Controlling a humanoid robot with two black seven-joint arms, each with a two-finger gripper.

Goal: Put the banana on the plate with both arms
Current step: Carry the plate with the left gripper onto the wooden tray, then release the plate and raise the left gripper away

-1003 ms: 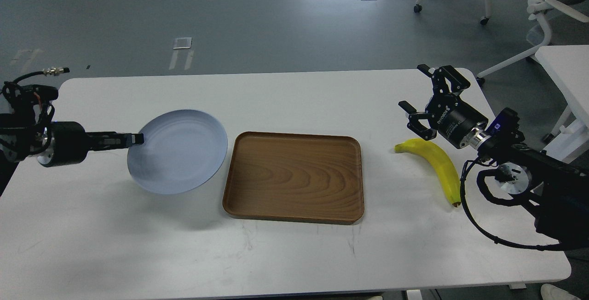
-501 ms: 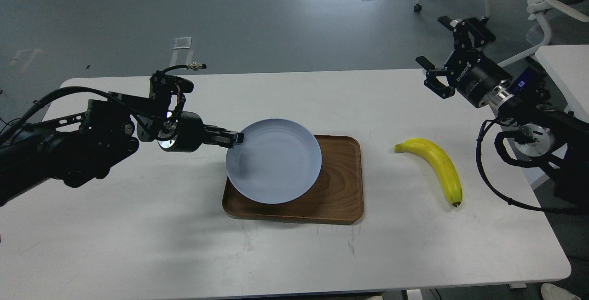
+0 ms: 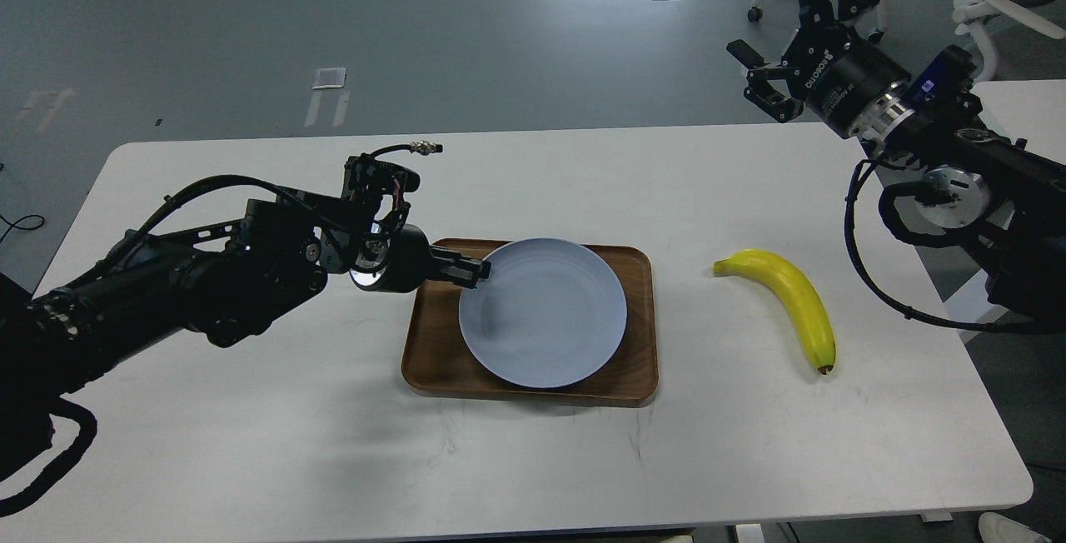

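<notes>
The round, shallow, pale blue-grey plate (image 3: pixel 542 312) is held at its left rim by the left arm's black two-finger gripper (image 3: pixel 476 271), whose fingers are clamped together on that edge. The plate is seen over the rectangular brown wooden tray (image 3: pixel 637 376), which lies in the middle of the white table (image 3: pixel 250 426); whether the plate rests on the tray cannot be told. The curved, bright yellow banana (image 3: pixel 789 301) lies on the table well to the right of the tray, its dark tip toward the near edge. The right arm's black gripper (image 3: pixel 770 35) is raised above the far right corner, well apart from the banana, its fingers spread and empty.
</notes>
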